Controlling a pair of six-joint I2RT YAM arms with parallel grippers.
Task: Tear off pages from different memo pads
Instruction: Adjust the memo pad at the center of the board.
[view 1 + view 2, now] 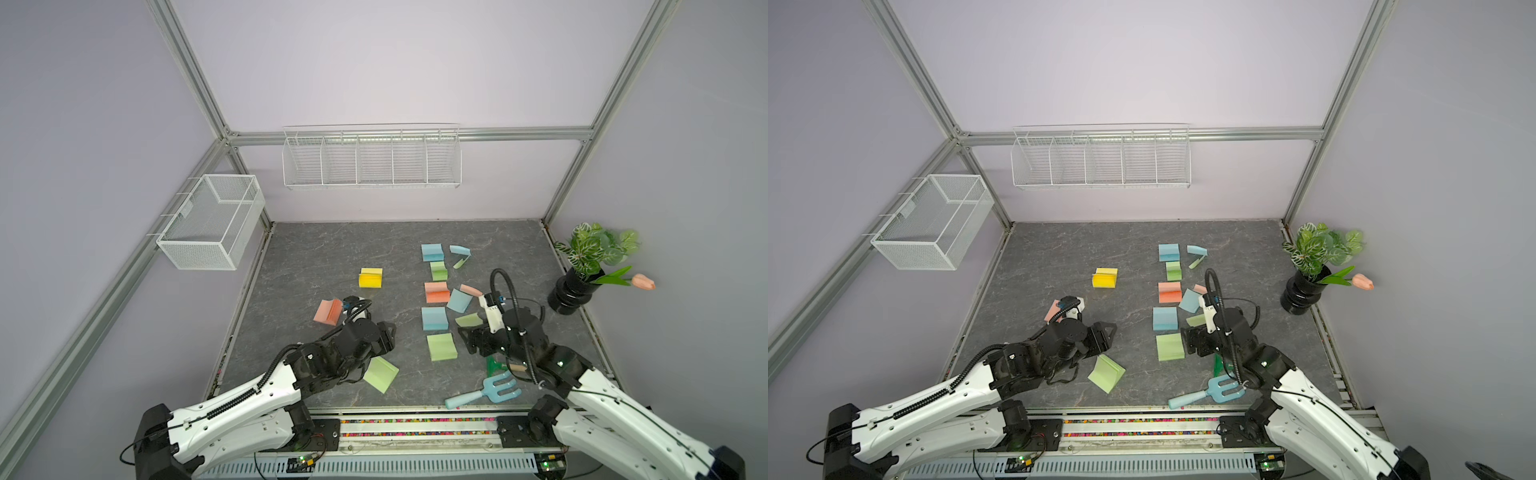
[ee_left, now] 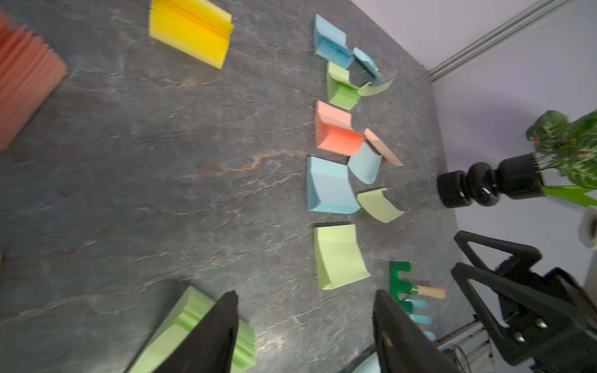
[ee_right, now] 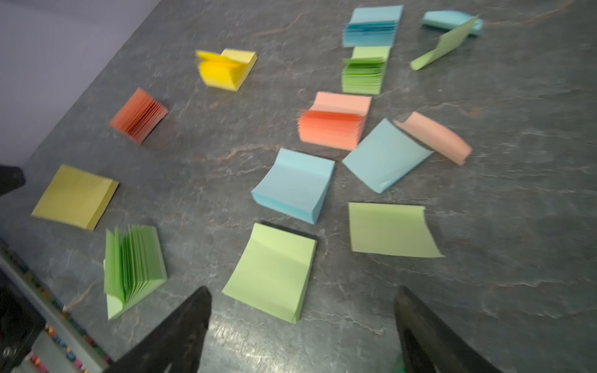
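Right wrist view, memo pads (image 3: 292, 185): nine blocks on the table (image 3: 517, 226); five in a column right of centre, running far to near blue, green, salmon, blue, green; four more to the left, two yellow, one salmon, one green
Pages (image 3: 386, 155): five loose curled sheets just right of the column; blue and green at the far end; salmon, blue and green by the middle
Progress: judged about halfway; the loose sheets match the column's colours, so those pads seem done; no sheet lies by the four left pads, which look left to do
Left gripper (image 2: 306, 294): jaws apart, nothing between them; beside the near-left green pad (image 1: 381, 374)
Right gripper (image 3: 302, 290): jaws wide apart, empty; just right of the column's near green pad (image 1: 441, 347)
Around: blue toy fork (image 1: 484, 392) near right; potted plant (image 1: 582, 270) at the right edge
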